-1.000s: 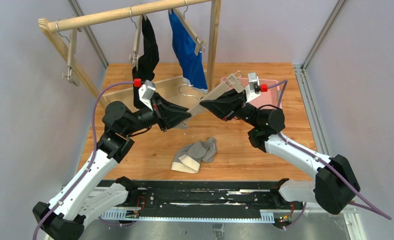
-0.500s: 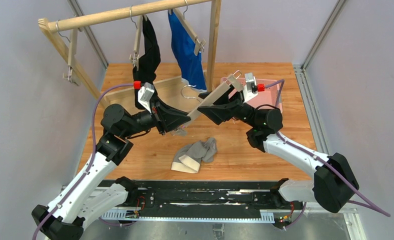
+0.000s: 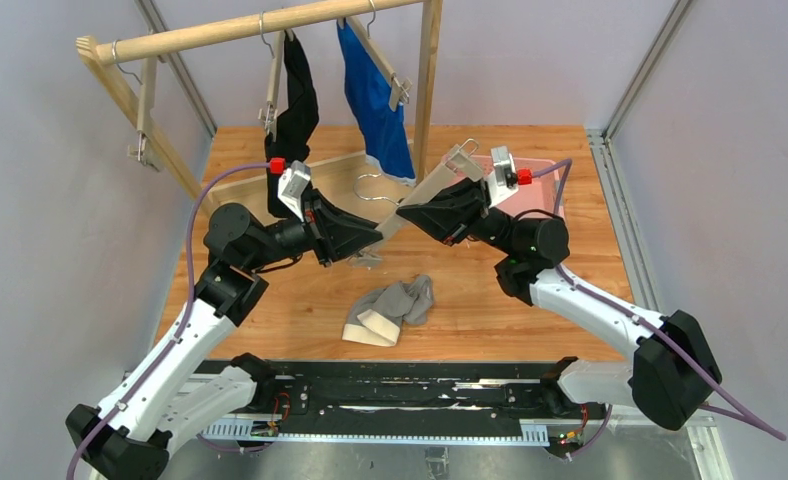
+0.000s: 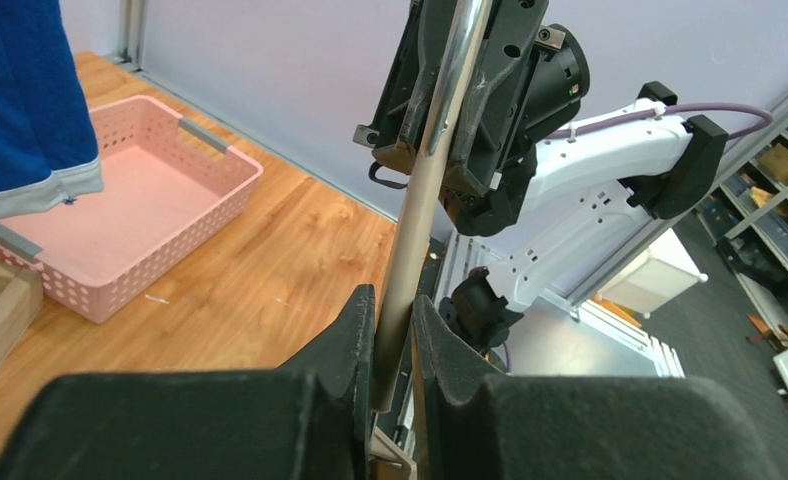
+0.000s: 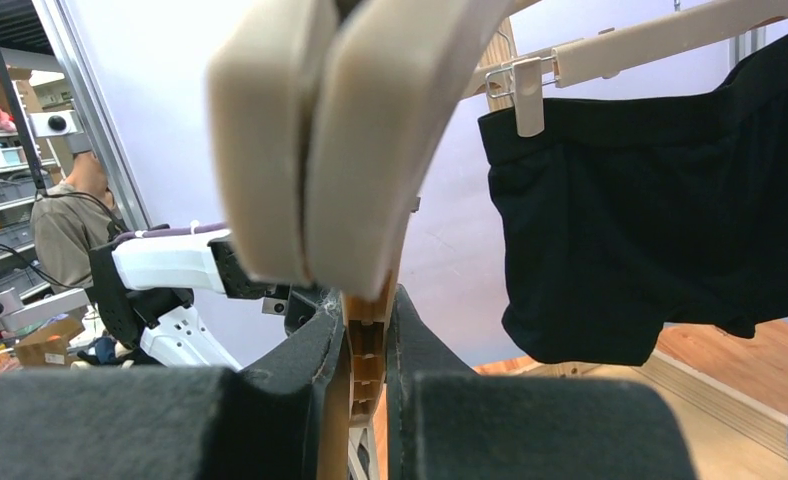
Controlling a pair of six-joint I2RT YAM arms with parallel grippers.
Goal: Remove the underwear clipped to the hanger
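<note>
The left gripper [image 4: 393,325] is clamping tight on the bar of a bare hanger [image 3: 435,185]. The right gripper [image 5: 367,330] is pinching the same hanger further up, and both are holding it above the table [image 3: 300,300]. The grey underwear [image 3: 390,308] is lying loose on the table below. The black underwear [image 3: 295,110] and blue underwear [image 3: 375,100] are hanging clipped at the rail [image 3: 240,28].

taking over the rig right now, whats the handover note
Left gripper: jaws shut on the empty hanger.
Right gripper: jaws shut on the same hanger, held above the table.
Done: grey briefs lie loose on the table.
Black briefs and blue briefs hang clipped to hangers on the rail.
Left: probably set this hanger aside, then unclip those two.
</note>
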